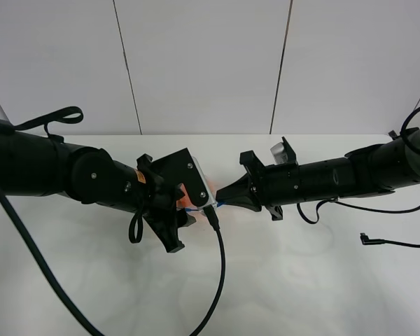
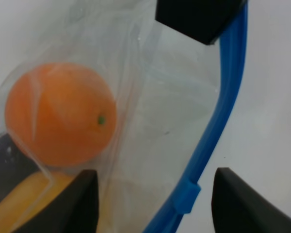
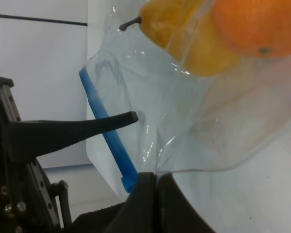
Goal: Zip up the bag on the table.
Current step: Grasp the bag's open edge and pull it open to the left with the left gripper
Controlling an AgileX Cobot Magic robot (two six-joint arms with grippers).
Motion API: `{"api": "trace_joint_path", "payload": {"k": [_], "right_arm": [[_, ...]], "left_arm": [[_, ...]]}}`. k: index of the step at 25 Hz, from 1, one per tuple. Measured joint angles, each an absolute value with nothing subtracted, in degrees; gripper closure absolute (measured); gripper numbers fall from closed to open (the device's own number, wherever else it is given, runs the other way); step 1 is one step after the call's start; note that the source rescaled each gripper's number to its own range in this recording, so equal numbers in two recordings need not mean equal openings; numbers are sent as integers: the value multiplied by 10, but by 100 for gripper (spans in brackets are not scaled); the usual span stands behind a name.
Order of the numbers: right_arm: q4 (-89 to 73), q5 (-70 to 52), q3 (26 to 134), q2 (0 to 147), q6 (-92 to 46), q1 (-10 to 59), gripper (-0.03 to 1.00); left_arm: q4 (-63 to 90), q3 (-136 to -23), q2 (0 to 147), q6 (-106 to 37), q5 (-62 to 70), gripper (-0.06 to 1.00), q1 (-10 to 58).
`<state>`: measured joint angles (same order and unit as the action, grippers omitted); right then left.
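Holding orange and pear, bag pinched in right jaws; left jaws spread.

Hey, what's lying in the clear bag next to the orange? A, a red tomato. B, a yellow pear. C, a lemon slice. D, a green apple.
B: the right wrist view shows a yellow pear, brown stem and all, beside the orange inside the bag.
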<state>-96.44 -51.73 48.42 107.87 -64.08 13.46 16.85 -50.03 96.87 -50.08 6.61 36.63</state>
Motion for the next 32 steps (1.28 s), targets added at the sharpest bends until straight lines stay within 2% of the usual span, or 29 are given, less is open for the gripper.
{"api": "trace_joint_path", "payload": {"k": [9, 16, 29, 31, 32], "right_arm": [[-964, -512, 484, 1079, -641, 135, 97], [-964, -511, 484, 1079, -641, 135, 97], [-964, -507, 484, 1079, -641, 135, 97], [-964, -507, 484, 1079, -641, 135, 97], [-964, -507, 484, 1079, -641, 135, 97]], "left_arm": [[168, -500, 969, -501, 67, 34, 366], [168, -500, 969, -500, 67, 53, 366], [168, -500, 969, -500, 64, 55, 386], [168, -500, 969, -499, 64, 58, 386], [168, -500, 969, -499, 63, 63, 386]]}}
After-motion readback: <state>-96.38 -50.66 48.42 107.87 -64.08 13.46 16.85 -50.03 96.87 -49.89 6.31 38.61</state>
